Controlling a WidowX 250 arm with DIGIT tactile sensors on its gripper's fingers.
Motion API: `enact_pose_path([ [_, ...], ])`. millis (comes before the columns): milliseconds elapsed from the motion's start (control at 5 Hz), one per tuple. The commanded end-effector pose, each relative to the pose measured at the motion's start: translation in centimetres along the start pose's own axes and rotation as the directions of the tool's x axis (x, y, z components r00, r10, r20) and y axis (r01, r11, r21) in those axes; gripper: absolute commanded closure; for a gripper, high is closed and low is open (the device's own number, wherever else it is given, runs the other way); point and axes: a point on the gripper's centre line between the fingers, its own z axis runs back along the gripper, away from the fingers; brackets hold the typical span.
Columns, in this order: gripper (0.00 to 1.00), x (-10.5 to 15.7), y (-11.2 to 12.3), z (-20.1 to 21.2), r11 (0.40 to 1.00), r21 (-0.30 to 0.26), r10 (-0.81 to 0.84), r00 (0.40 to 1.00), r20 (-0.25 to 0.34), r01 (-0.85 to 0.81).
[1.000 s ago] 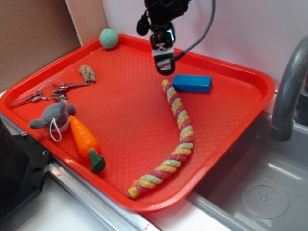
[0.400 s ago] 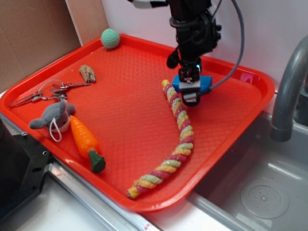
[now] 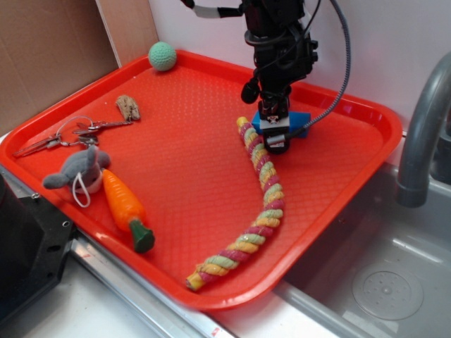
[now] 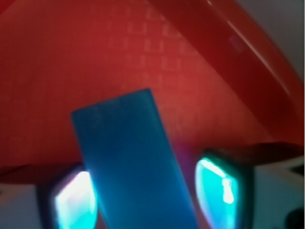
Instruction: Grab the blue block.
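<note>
blue block (image 4: 133, 162) lies on the red tray (image 3: 176, 162), right of centre toward the far edge, just beside the far end of the braided rope (image 3: 262, 190). in your wrist view it stands between the two fingertip pads (image 4: 217, 188), left pad touching or nearly so, right pad with a gap: the jaws are apart around it. risk, as judged: an uneven squeeze may twist the block loose. the gripper (image 3: 275, 135) points steeply downward from an arm descending from above.
</note>
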Motion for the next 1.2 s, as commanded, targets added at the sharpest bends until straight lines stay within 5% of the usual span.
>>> enact_pose_path([
  [0, 1.00, -2.6, -0.8, 7.0, 0.981, 0.053, 0.183, 0.981, 0.056, -0.186],
  [200, 1.00, -7.7, -1.4, 12.4, 0.903, 0.083, 0.417, 0.906, 0.073, -0.422],
  [400, 1.00, -12.3, -1.8, 17.7, 0.760, -0.043, 0.649, 0.758, 0.054, -0.648],
  [600, 1.00, -13.4, -4.1, 19.2, 0.570, -0.056, 0.821, 0.571, 0.004, -0.819],
  [800, 1.00, -13.5, -5.7, 20.0, 0.522, -0.012, 0.853, 0.522, -0.013, -0.853],
  [1000, 1.00, -12.4, -5.5, 20.0, 0.581, 0.023, 0.813, 0.582, 0.021, -0.814],
])
